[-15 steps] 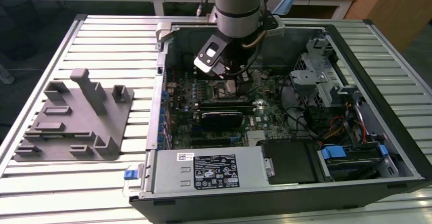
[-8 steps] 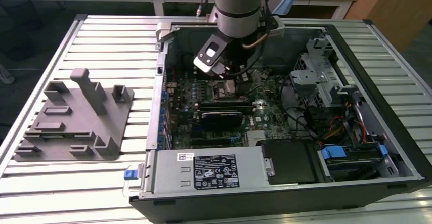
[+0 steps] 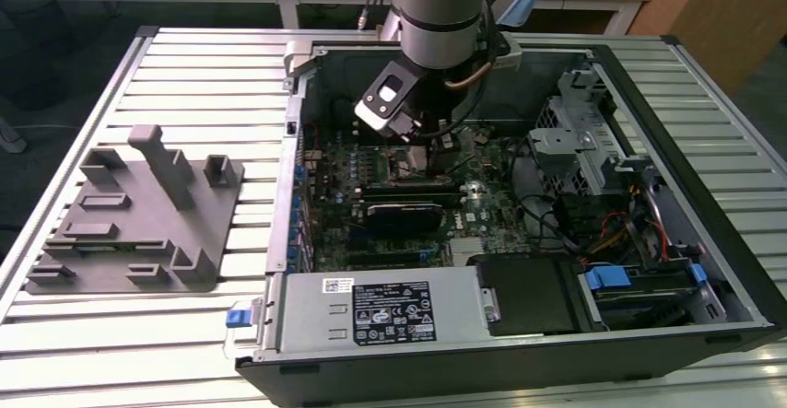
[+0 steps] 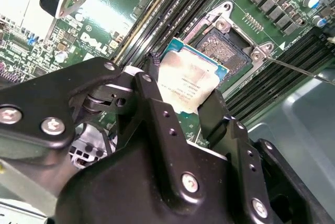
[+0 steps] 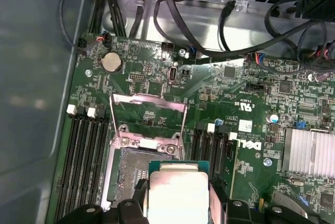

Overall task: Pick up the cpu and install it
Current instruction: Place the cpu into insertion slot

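The gripper grips the cpu by two opposite edges. The chip hangs over the open socket.

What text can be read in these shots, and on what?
Silver-topped square cpu, gripped by the black fingers: fine print, too small to read.
Green motherboard: white "DELL" logo; other silkscreen marks mostly too small to quote reliably.
Black label on the grey metal box: print too small to read.

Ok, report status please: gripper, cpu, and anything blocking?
Gripper fingers shut on small square silver-topped cpu. Cpu partly over open black socket, not seated. Its hinged metal frame lifted back; nothing seen between.
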